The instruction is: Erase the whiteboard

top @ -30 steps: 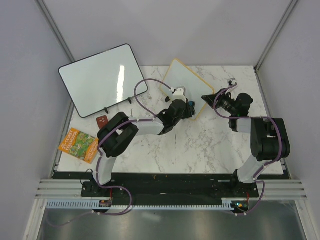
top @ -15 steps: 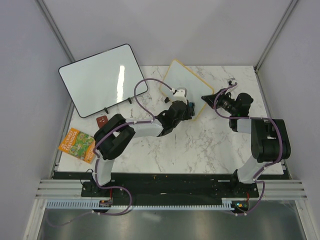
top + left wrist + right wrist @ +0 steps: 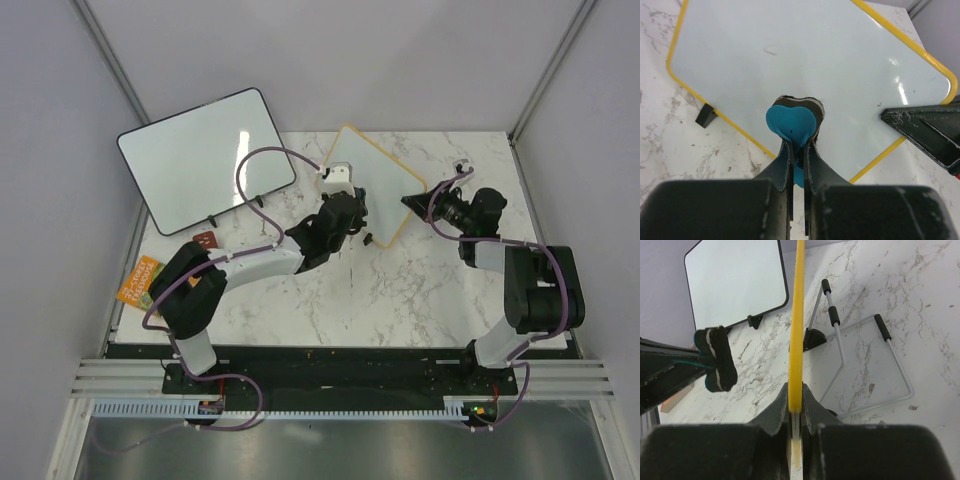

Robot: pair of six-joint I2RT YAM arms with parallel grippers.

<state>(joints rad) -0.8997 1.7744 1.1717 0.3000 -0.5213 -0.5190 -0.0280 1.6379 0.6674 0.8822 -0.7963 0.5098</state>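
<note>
Far left, an orange booklet (image 3: 140, 280) lies at the desk (image 3: 400, 290) edge, out of play. Behind it a larger black-framed board (image 3: 205, 158) leans at the far left corner; it is not the target.

The left claw (image 3: 797, 150) is pressed together on a blue eraser (image 3: 790, 122), pinching it by its lower part so the dark felt side faces away, toward the board. The eraser is held clear of the white face, with a wide gap between them.

The whiteboard (image 3: 840, 65), with its yellow-tan frame, stands tilted on its black feet at the far middle of the desk, between the two claws. A faint short stroke (image 3: 771, 51) shows high on the face above the eraser. The rest looks clean, so my guess is the wipe is nearly finished, with that stroke left.

The right claw (image 3: 795, 402) is clamped on the whiteboard's right edge, frame between the fingers. This is likely bracing, so the board doesn't slide or tip under the eraser's push.

Past it, the wire stand (image 3: 832, 316) behind the board is the board's own support.
</note>
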